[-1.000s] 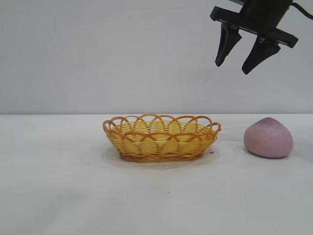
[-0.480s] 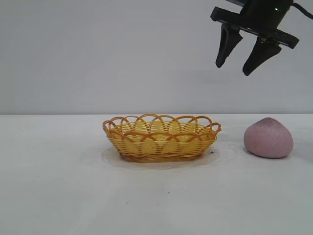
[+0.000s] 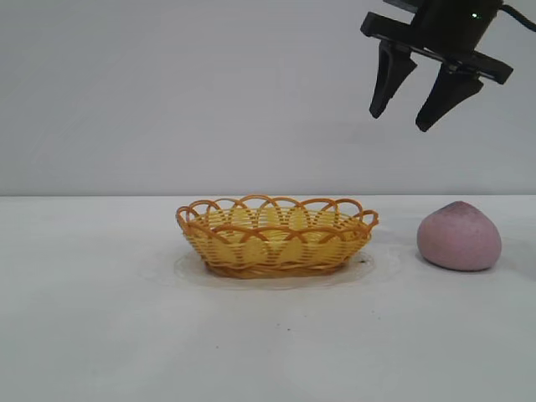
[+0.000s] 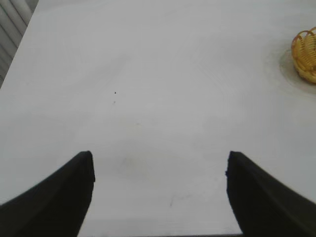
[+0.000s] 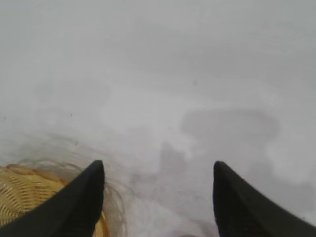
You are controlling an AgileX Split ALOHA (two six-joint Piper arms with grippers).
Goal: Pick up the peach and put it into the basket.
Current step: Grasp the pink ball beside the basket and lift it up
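Observation:
The dusty-pink peach rests on the white table at the right. An orange-yellow wicker basket stands in the middle, with nothing visible inside. My right gripper hangs high above the gap between basket and peach, open and holding nothing. In the right wrist view the gripper points at bare table, with the basket's edge beside one finger; the peach is out of that view. My left gripper stays off to the side, open over bare table, with a bit of the basket far off. It does not show in the exterior view.
The white table stretches wide to the left of the basket and in front of it. A plain grey wall stands behind. A faint ring mark lies around the basket's base.
The right gripper has sunk very slightly. Basket and peach have not moved.

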